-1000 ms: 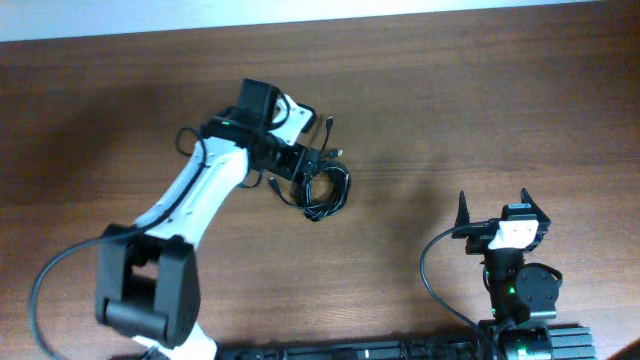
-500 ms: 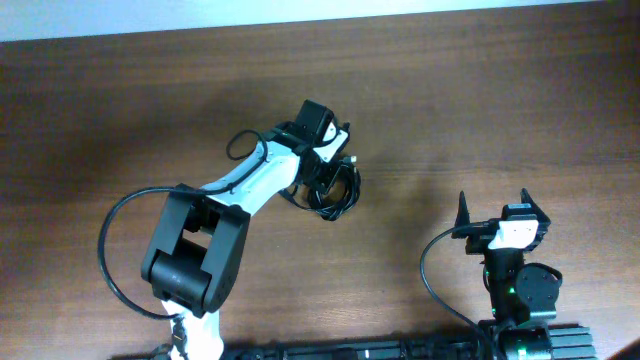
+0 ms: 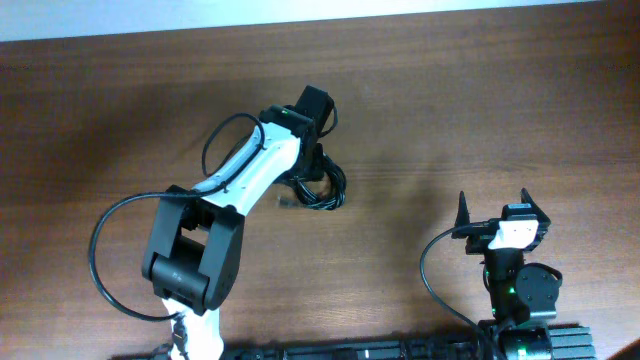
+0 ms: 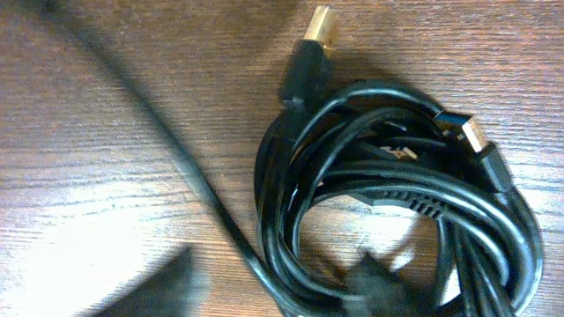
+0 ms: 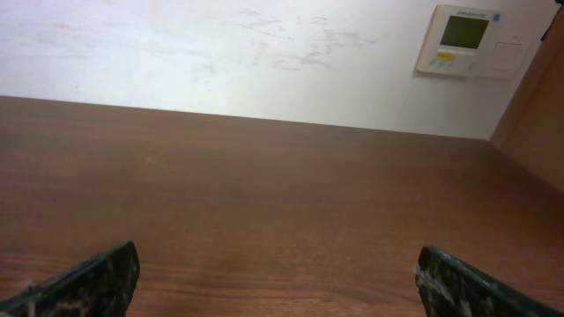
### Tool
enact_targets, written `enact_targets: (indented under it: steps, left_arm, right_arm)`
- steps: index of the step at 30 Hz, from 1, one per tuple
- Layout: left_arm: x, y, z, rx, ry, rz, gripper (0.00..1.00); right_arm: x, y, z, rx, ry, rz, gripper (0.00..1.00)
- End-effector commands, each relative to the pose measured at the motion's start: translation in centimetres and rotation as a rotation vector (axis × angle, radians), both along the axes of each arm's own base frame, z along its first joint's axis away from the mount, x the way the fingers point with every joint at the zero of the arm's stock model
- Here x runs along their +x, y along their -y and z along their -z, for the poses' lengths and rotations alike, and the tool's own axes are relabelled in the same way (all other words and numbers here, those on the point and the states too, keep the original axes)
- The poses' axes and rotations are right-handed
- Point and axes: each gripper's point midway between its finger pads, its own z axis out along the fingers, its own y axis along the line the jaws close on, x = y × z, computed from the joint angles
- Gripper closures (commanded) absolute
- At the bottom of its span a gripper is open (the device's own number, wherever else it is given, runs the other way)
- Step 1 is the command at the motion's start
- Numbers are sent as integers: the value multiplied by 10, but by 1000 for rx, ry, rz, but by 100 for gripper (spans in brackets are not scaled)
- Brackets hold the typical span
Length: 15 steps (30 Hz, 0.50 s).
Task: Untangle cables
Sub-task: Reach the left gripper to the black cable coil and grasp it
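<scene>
The cables (image 4: 388,194), a light, limp, springy knot on the worktop (image 3: 450,100) beneath the left gripper (image 3: 316,160), whose jaws are too blurred to judge, probably pull apart best from the stiff gold plug (image 4: 317,31), while the right gripper (image 5: 282,286) sits well apart, jaws wide and empty.

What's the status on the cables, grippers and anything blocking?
Left gripper over the cables, blurred, state unclear. Right gripper open, empty, far off. Cables one tangled coil on the table. Nothing in the way.
</scene>
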Motion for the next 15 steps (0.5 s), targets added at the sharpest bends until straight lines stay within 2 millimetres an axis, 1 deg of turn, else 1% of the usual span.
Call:
enact_targets:
  steps: [1, 3, 4, 5, 6, 7, 9, 10, 12, 14, 15]
  left_arm:
    - [6, -3, -5, 31, 11, 133, 1]
    - [10, -9, -10, 21, 13, 108, 1]
    - [10, -8, -9, -14, 1, 65, 1]
    - [4, 1, -7, -90, -39, 32, 1]
    - [-5, 15, -5, -175, -92, 4, 12]
    - [-8, 19, -4, -201, -112, -41, 24]
    - [-10, 22, 1, -213, -131, -187, 25]
    - [-11, 23, 5, -212, -139, -213, 28]
    - [-14, 25, 14, -199, -159, -209, 32]
    - [-21, 29, 29, -175, -193, -199, 36]
    - [-24, 28, 40, -142, -205, -192, 44]
  right_arm:
    - [0, 1, 3, 0, -3, 8, 1]
    - [0, 1, 3, 0, -3, 8, 1]
    - [0, 1, 3, 1, -3, 8, 2]
    - [0, 1, 3, 0, -3, 8, 1]
    - [0, 1, 3, 0, -3, 8, 1]
    - [0, 1, 3, 0, -3, 8, 1]
    - [0, 1, 3, 0, -3, 8, 1]
    - [0, 1, 3, 0, -3, 8, 1]
    - [0, 1, 3, 0, -3, 8, 2]
    - [0, 1, 3, 0, -3, 8, 1]
    - [0, 1, 3, 0, -3, 8, 1]
